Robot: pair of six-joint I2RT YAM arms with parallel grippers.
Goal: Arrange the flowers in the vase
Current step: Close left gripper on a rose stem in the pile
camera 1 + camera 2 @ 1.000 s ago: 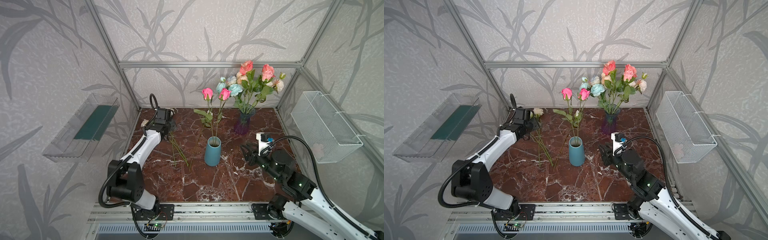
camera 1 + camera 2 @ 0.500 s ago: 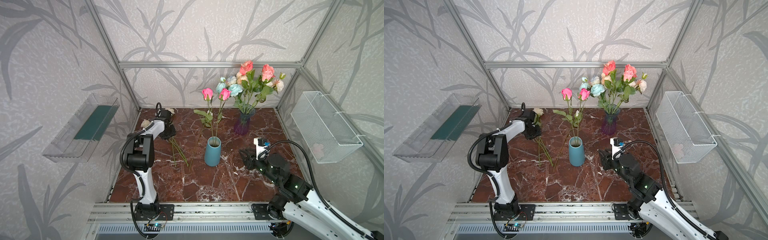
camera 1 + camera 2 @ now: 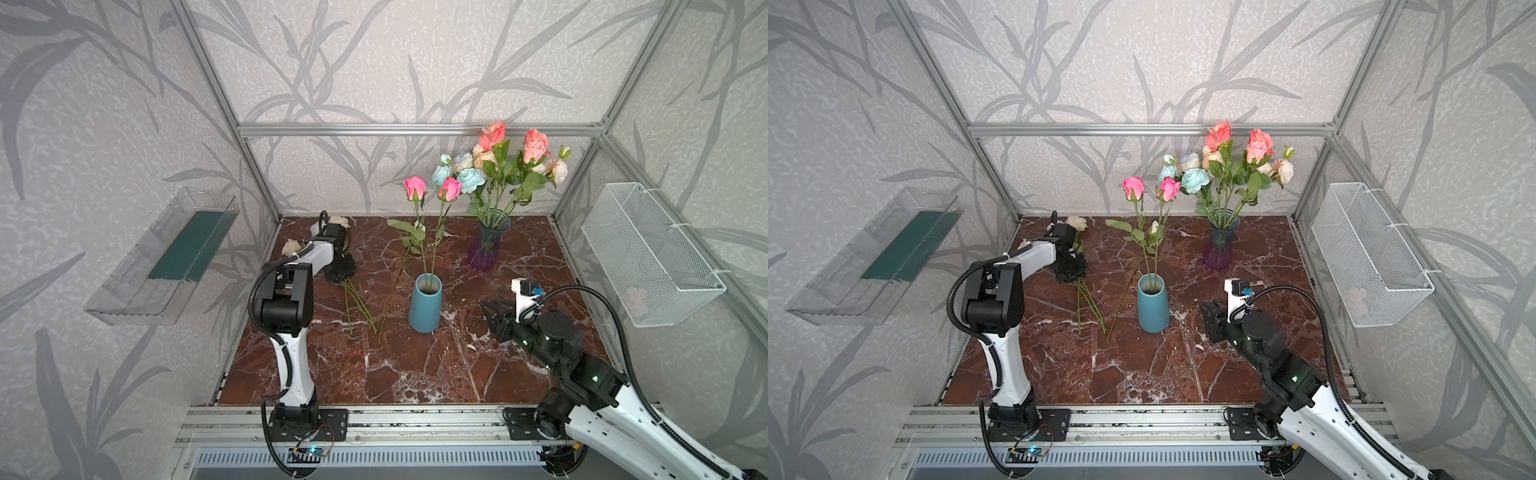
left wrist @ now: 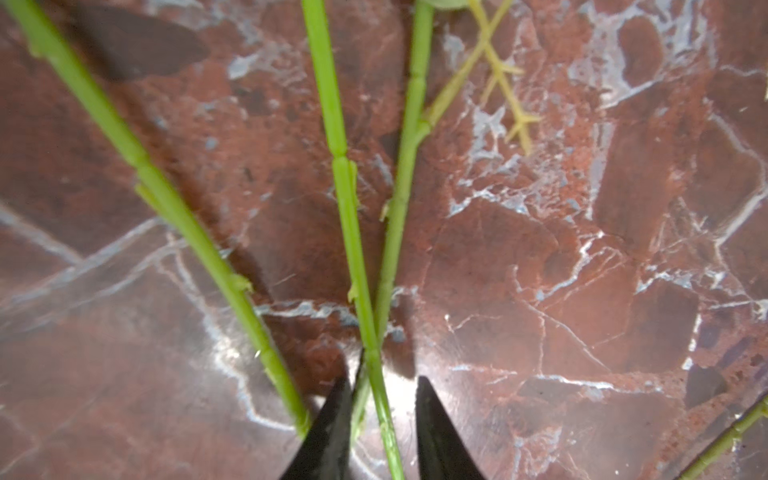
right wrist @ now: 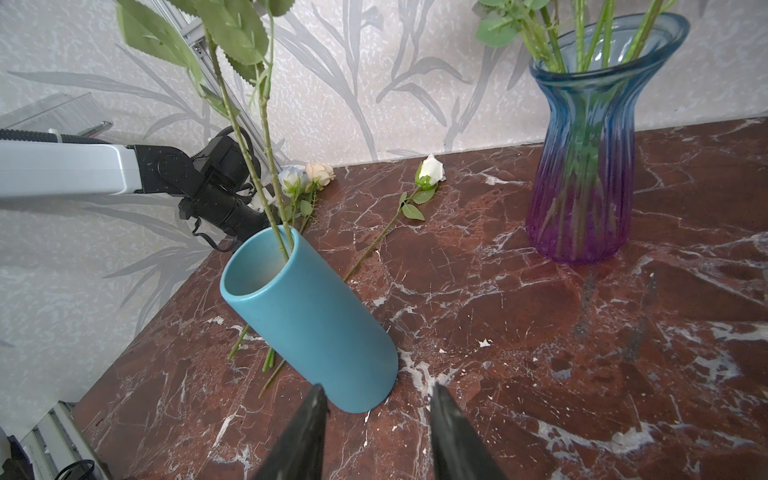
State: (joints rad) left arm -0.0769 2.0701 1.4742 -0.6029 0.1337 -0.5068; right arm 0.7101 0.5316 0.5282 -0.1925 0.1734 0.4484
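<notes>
The teal vase (image 3: 424,307) (image 3: 1153,309) (image 5: 316,324) stands mid-table with two pink roses (image 3: 414,187) in it. Loose flowers lie at the back left: a cream bloom (image 3: 291,247), a white one (image 3: 1077,223), and their green stems (image 3: 357,299) (image 4: 349,216) on the marble. A white bud (image 5: 431,168) lies apart on its own stem (image 3: 395,282). My left gripper (image 3: 340,270) (image 4: 380,380) is down on the stems, open narrowly, with two crossing stems between its fingers. My right gripper (image 3: 486,305) (image 5: 376,388) hovers open and empty, right of the vase's foot.
A blue-purple glass vase (image 3: 486,245) (image 5: 582,166) with a full bouquet (image 3: 498,166) stands at the back right. A white wire basket (image 3: 648,257) hangs on the right wall. On the left wall is a clear shelf (image 3: 166,257).
The left arm has lowered, and its gripper came forward and down onto the lying stems while its jaws narrowed. The right arm has barely moved.
</notes>
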